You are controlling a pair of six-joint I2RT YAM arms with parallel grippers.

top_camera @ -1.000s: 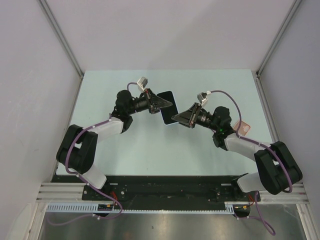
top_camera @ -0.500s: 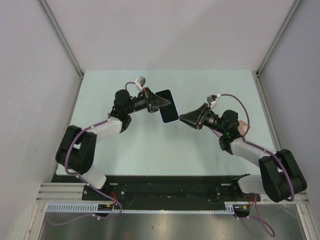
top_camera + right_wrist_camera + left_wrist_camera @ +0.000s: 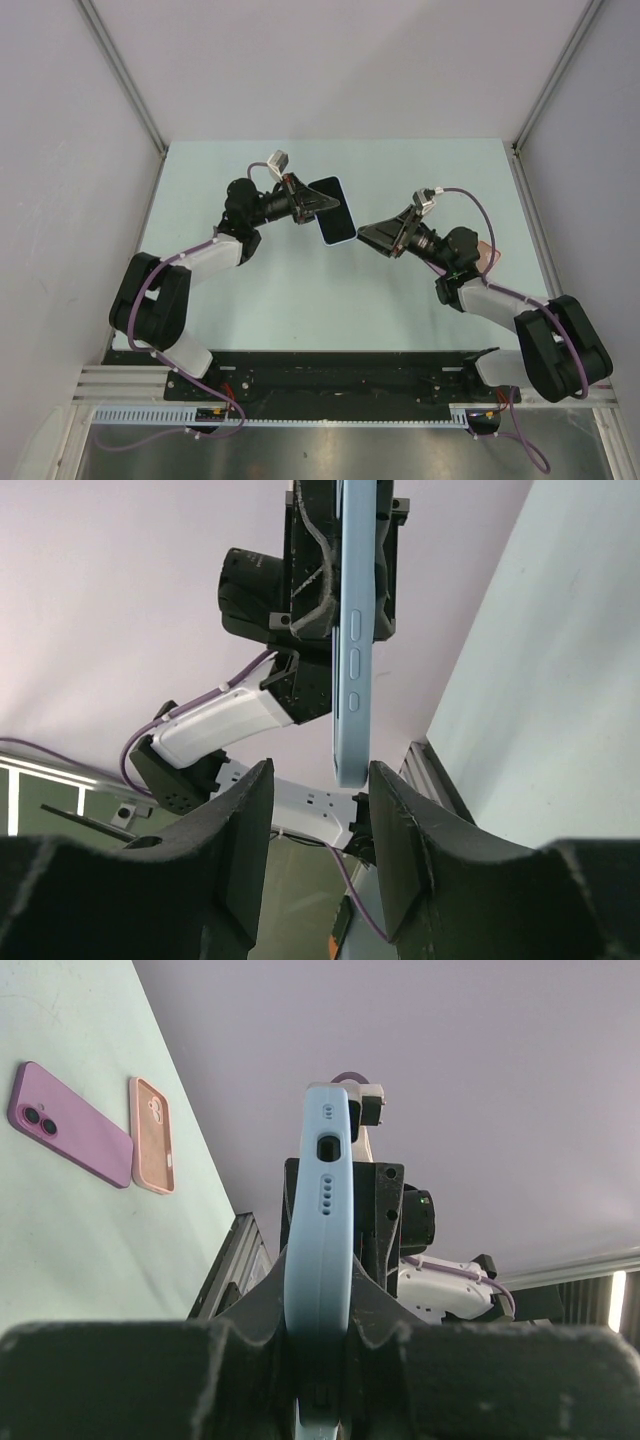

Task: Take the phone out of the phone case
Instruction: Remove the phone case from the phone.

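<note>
The phone (image 3: pixel 331 208), dark screen up, sits in its light blue phone case (image 3: pixel 341 241) and is held in the air over the table. My left gripper (image 3: pixel 316 204) is shut on its left end; the left wrist view shows the case's edge (image 3: pixel 318 1230) clamped between both fingers (image 3: pixel 395 1310). My right gripper (image 3: pixel 366 236) stands open just right of the phone's near corner. In the right wrist view the case's lower end (image 3: pixel 354 680) hangs just beyond the open fingertips (image 3: pixel 398 810), touching neither.
A pink phone (image 3: pixel 68 1136) and a peach-coloured case (image 3: pixel 152 1148) lie flat on the pale green table (image 3: pixel 300 290), at its right side behind the right arm (image 3: pixel 487 254). Grey walls enclose the table on three sides.
My right gripper has opened and pulled back to the right, off the phone's near end. The left gripper keeps its grip and has carried the phone slightly toward the back.
</note>
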